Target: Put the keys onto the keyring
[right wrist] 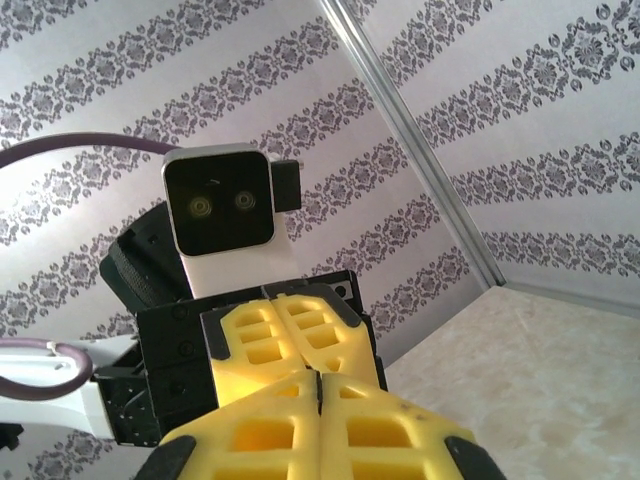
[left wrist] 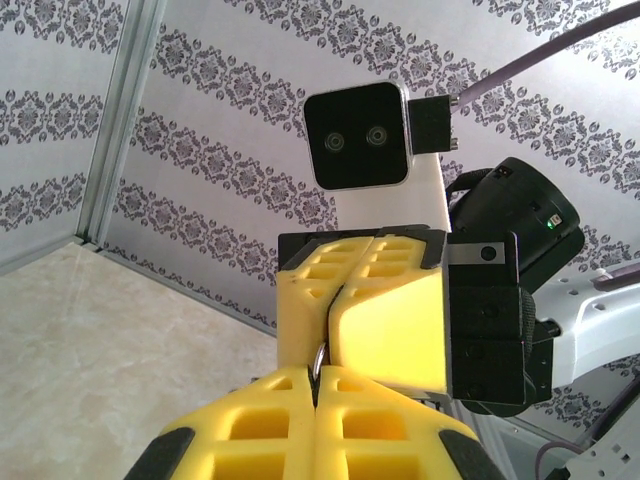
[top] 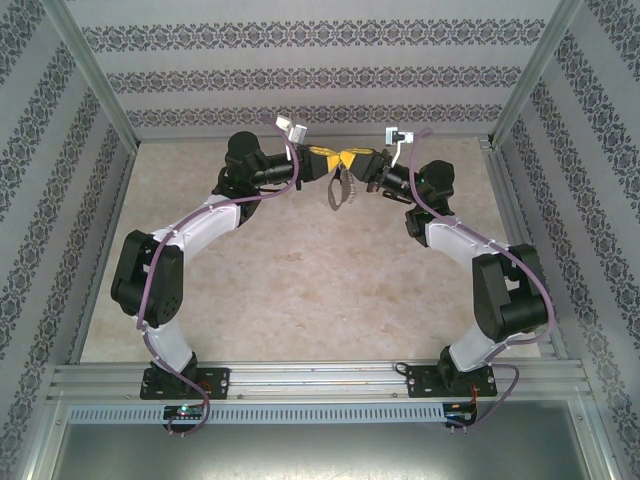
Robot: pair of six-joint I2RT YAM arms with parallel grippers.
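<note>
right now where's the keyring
In the top view the keyring hangs in mid-air over the far middle of the table, dangling from where the left gripper and right gripper meet tip to tip.

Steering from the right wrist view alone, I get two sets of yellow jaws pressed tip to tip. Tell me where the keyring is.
Observer: From above, a grey strip of the keyring dangles just under the spot where the left gripper and the right gripper meet.
Operator: Say where it is pinched.
Observer: The left wrist view shows a curved bit of metal ring in the seam between the touching tips. Both jaws are shut, but I cannot tell which pair pinches it.
Operator: Place that meeting point for me.
Observer: From above, it sits over the far part of the table, about midway between the side walls.
</note>
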